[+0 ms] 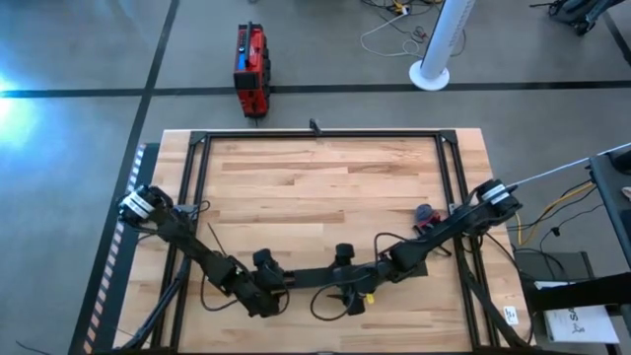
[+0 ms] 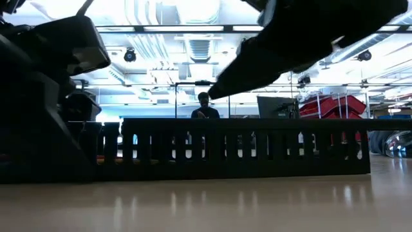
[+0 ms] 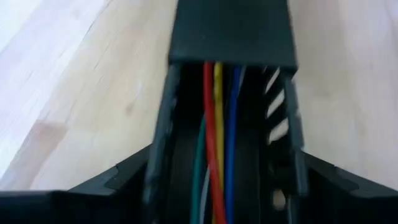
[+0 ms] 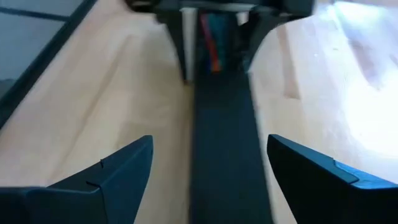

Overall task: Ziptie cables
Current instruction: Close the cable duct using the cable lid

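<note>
I keep the cables (image 3: 217,149) seated in the slotted black channel (image 1: 315,277) near the table's (image 1: 325,187) front edge before any tie goes on. The left gripper (image 3: 217,186) straddles the channel's open end with its jaws wide, holding nothing that I can see. The right gripper (image 4: 208,171), also wide and empty, spans the covered length from the opposite side, both arms reaching low and inward.

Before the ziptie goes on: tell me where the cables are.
The cables lie inside the black slotted duct at the table's near edge, between the left gripper and right gripper.
</note>
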Tool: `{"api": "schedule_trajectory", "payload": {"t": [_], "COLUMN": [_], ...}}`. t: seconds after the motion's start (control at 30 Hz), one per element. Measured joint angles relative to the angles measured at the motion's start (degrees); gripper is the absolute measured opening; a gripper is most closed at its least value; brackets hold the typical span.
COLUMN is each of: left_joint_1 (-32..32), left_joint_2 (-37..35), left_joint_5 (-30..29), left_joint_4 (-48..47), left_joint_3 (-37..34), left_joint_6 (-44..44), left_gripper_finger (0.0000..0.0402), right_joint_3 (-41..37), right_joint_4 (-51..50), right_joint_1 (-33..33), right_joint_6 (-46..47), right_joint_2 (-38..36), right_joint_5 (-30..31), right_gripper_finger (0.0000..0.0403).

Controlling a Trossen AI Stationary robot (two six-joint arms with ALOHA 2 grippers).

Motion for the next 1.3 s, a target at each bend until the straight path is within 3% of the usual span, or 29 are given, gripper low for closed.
{"api": "schedule_trajectory", "payload": {"t": [0.3,0.57,0.8,0.97,1.3], "left_joint_1": [0.1,0.0,0.0,0.1,0.3], "left_joint_2": [6.6,7.0,7.1,7.1,7.2], "left_joint_5": [-0.9,-1.1,-2.4,-2.5,-3.7], "left_joint_4": [2.3,1.9,2.1,2.7,3.2], "left_joint_3": [5.8,6.5,6.4,6.3,6.3], "left_joint_6": [3.9,4.4,4.6,5.2,6.0], "left_gripper_finger": [0.0216,0.0241,0.0215,0.0225,0.0215], "right_joint_3": [0.0,0.1,0.0,0.0,0.0], "right_joint_4": [3.0,9.0,11.5,11.8,12.2], "right_joint_1": [-0.7,-0.7,-0.7,-1.3,-1.8], "right_joint_6": [-0.1,-1.1,-1.4,-0.1,0.0], "right_joint_2": [2.3,6.0,7.8,8.0,8.1], "right_joint_5": [0.2,0.0,-1.8,-2.1,-3.2], "right_gripper_finger": [0.0273,0.0265,0.0275,0.0278,0.0217]}}
